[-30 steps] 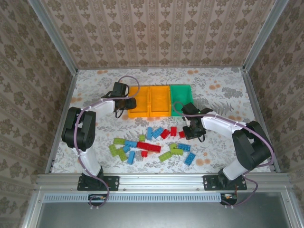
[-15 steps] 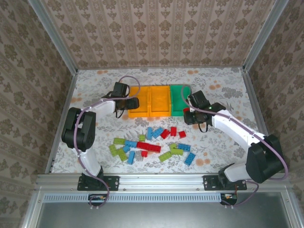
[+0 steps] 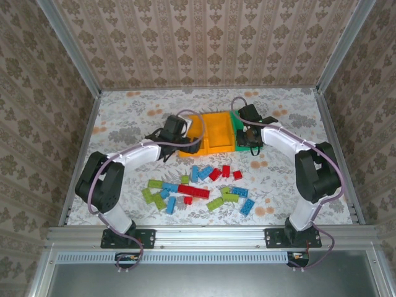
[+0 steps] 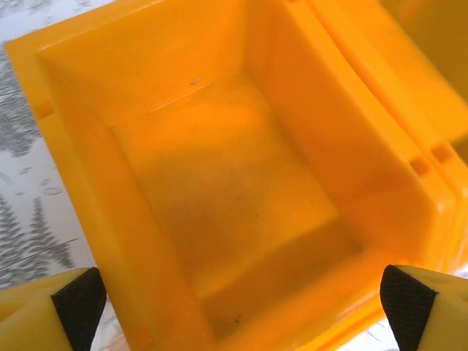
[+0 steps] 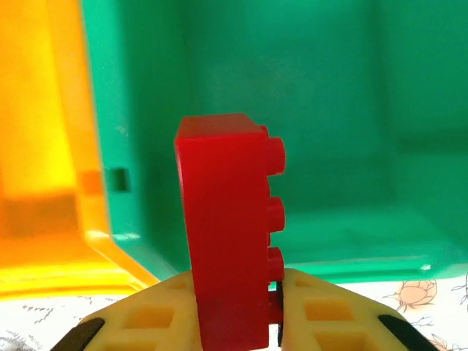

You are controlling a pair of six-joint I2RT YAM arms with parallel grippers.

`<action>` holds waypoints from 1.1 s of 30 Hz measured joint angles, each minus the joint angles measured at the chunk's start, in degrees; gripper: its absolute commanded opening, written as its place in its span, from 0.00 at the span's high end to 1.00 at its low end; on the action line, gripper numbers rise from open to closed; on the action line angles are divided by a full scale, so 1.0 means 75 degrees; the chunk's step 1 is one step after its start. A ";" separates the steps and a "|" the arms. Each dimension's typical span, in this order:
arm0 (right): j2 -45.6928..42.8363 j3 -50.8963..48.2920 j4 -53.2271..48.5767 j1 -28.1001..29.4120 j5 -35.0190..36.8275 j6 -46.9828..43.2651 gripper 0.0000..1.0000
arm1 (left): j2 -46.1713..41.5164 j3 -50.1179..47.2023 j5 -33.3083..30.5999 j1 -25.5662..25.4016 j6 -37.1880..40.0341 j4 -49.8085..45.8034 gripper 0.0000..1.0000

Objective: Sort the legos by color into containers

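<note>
Containers (image 3: 218, 131): three joined bins in a row on the patterned desk (image 3: 124, 117), two orange and one green, with a pincer over each end of the row.

Green bin (image 5: 329, 110): lies straight ahead of and below the right pincer (image 5: 238, 314), its floor bare as far as shown. The neighbouring orange bin (image 5: 36, 146) is just to that pincer's left.

End orange bin (image 4: 219, 197): empty, directly beneath the left pincer (image 4: 245, 314), whose jaws stand wide apart and hold nothing.

Legos (image 3: 193, 190): loose red, blue and lime bricks scattered on the desk on the near side of both pincers, toward the arm bases.

Red brick (image 5: 223, 234): clamped between the right pincer's jaws, long axis running out along the fingers, studs facing the pincer's right. It already overhangs the green bin, so release there looks like the step in hand; an orange bin would call for a shift to the left.

No brand, label or writing is legible.
</note>
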 measured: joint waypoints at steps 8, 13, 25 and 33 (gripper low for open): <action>0.0020 0.0087 0.0009 -0.0041 0.0079 -0.0003 0.68 | -0.0230 -0.0300 -0.0527 -0.0227 0.0280 0.0254 0.00; 0.0023 0.0087 0.0009 -0.0102 0.0105 -0.0009 0.67 | -0.0230 -0.0291 -0.0845 -0.0219 0.0291 0.0224 0.00; 0.0032 0.0090 0.0012 -0.0411 0.0184 -0.0309 0.30 | -0.0230 -0.0291 -0.1046 -0.0219 0.0289 0.0230 0.00; -0.1282 -0.1116 0.0326 0.0079 0.0064 -0.0615 0.26 | -0.0326 -0.0291 -0.1125 -0.0219 0.0245 0.0312 0.00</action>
